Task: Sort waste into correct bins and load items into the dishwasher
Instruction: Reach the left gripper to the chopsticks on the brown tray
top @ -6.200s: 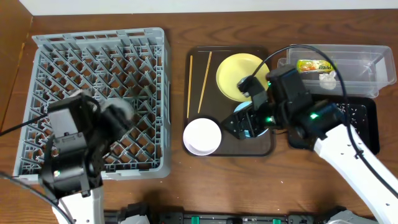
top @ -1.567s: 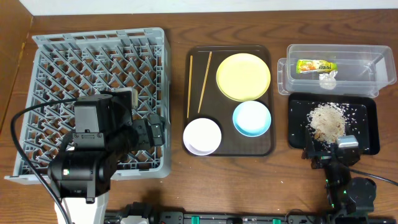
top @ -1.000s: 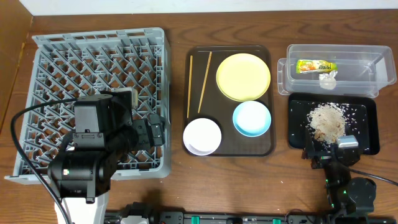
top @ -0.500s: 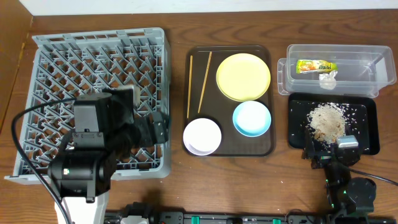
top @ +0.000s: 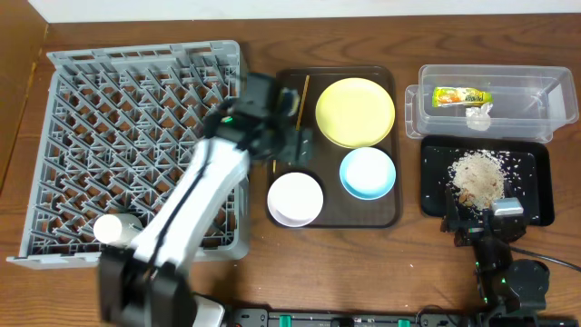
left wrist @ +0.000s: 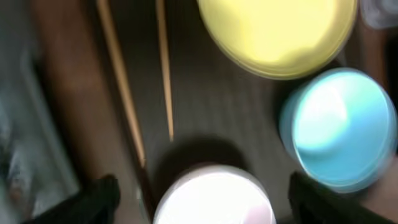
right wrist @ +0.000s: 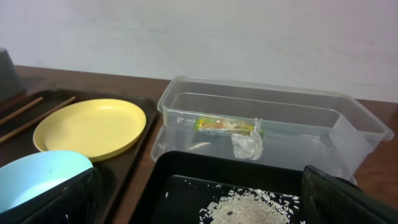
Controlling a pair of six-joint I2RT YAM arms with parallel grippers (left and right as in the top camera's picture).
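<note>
My left gripper (top: 295, 150) is open over the dark brown tray, above the white bowl (top: 295, 198). In the left wrist view the gripper (left wrist: 211, 194) straddles the white bowl (left wrist: 214, 202), apart from it. Both chopsticks (left wrist: 121, 93), the yellow plate (left wrist: 280, 31) and the blue bowl (left wrist: 339, 134) lie beyond. A white cup (top: 111, 227) stands in the grey rack (top: 73, 91). My right gripper (top: 481, 220) is open and empty at the black tray's near edge. The wrapper (right wrist: 224, 126) and tissue (right wrist: 247, 144) lie in the clear tub (right wrist: 298, 102). Rice (right wrist: 249, 208) lies in the black tray (right wrist: 186, 168).
The dark brown serving tray (top: 336, 213) sits mid-table between the rack and the two bins. The clear tub (top: 536, 86) is at the back right, with the black tray (top: 536, 186) in front of it. My left arm crosses the rack's right side.
My left arm has swung from over the rack to the brown tray, above the white bowl. The white cup now shows in the rack's front left. The right arm has not moved.
</note>
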